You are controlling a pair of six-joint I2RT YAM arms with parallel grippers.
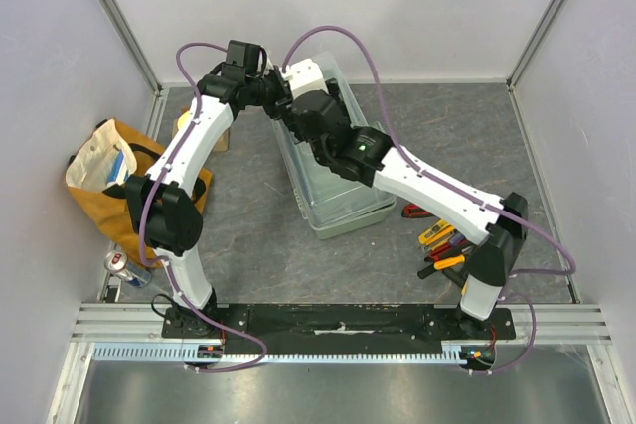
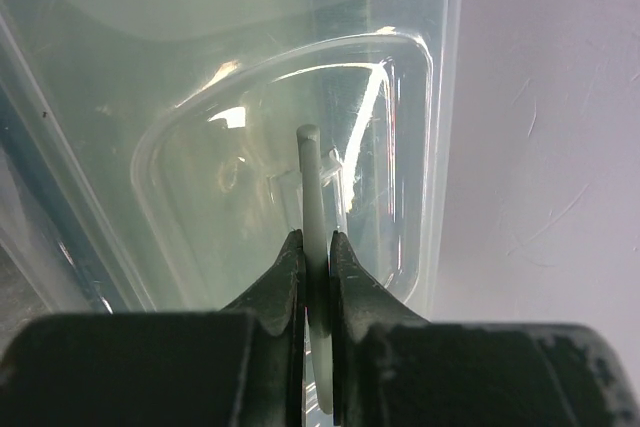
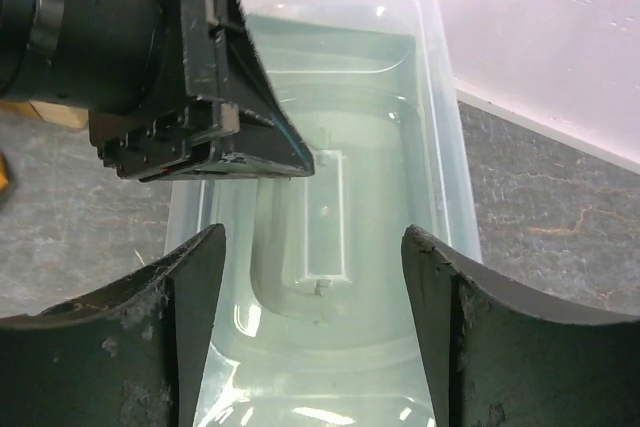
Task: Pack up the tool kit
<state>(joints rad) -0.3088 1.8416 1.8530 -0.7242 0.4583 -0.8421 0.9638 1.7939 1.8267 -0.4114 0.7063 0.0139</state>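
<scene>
Left wrist view shows us our left gripper (image 2: 316, 252) pinched shut on the thin pale handle (image 2: 309, 162) of the toolbox lid (image 2: 180, 57), while our right gripper (image 3: 312, 237) hangs wide open and empty over that toolbox (image 3: 445, 177), with hand tools (image 1: 437, 240) lying right of it.

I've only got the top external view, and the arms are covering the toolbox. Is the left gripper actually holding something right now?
Observer: Yes. The left wrist view shows the left gripper shut on a thin pale green tab of the toolbox.
Operator: And the right gripper?
Observer: The right gripper is open, its fingers spread wide over the translucent lid.
Operator: What's under it?
Observer: In the right wrist view, the lid's recessed handle sits roughly centred between those fingers.
</scene>
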